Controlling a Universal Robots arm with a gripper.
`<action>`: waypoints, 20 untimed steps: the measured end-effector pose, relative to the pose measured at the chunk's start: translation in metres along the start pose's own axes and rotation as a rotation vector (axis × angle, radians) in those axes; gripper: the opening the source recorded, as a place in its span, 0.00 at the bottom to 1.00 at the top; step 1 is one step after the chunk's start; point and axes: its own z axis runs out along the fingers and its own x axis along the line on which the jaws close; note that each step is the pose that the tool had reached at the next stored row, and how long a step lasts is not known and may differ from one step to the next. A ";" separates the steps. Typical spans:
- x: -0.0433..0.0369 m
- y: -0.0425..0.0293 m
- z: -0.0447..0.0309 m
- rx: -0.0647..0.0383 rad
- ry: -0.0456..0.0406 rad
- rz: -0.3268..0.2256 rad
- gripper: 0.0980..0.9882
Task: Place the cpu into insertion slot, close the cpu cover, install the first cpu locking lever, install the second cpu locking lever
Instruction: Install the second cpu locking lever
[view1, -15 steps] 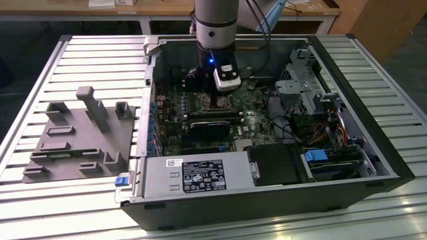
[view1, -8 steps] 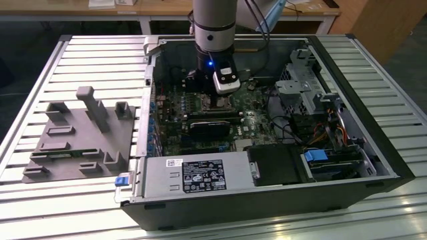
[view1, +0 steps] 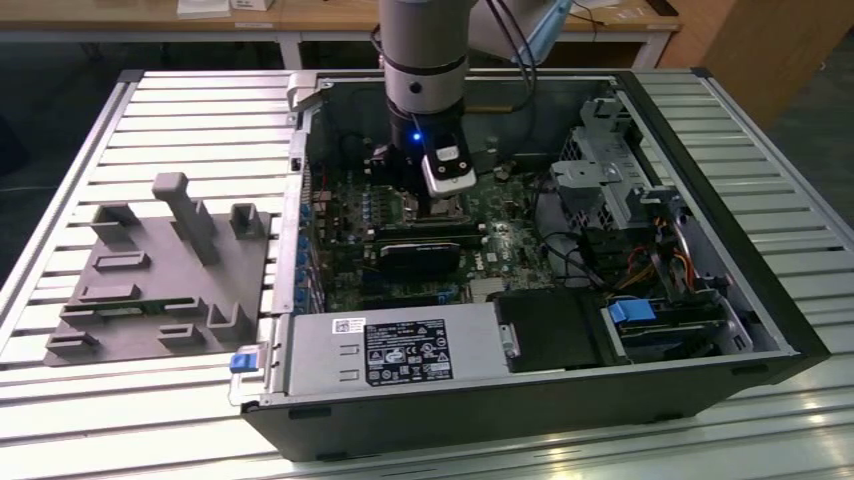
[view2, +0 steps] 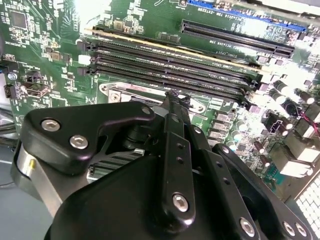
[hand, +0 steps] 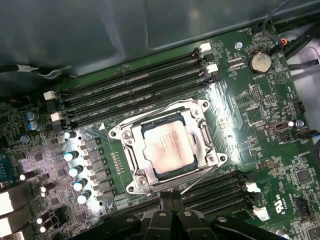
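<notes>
Here the cpu (hand: 167, 146) lies flat in the slot (hand: 131, 189), under the closed cover (hand: 200, 131), square set askew among memory slots (hand: 135, 87). Beside its rim, the gripper (hand: 171, 198) pinches shut; a lever (hand: 199, 182) juts loose there.

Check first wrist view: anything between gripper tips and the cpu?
The cpu cover's near frame edge and a thin lever rod; the gripper sits just beyond them, cpu seated.

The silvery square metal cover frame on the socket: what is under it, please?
Through the window of the silvery cover frame the dull grey square chip shows, lying in the socket. The frame hides the chip's edges, and the chip hides the socket's contacts.
</notes>
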 end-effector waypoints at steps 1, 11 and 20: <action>0.0000 -0.0012 0.0003 -0.006 0.0007 0.000 0.00; 0.0018 -0.0152 0.0031 -0.070 0.0090 0.002 0.00; 0.0092 -0.0286 0.0068 -0.123 0.0219 0.005 0.00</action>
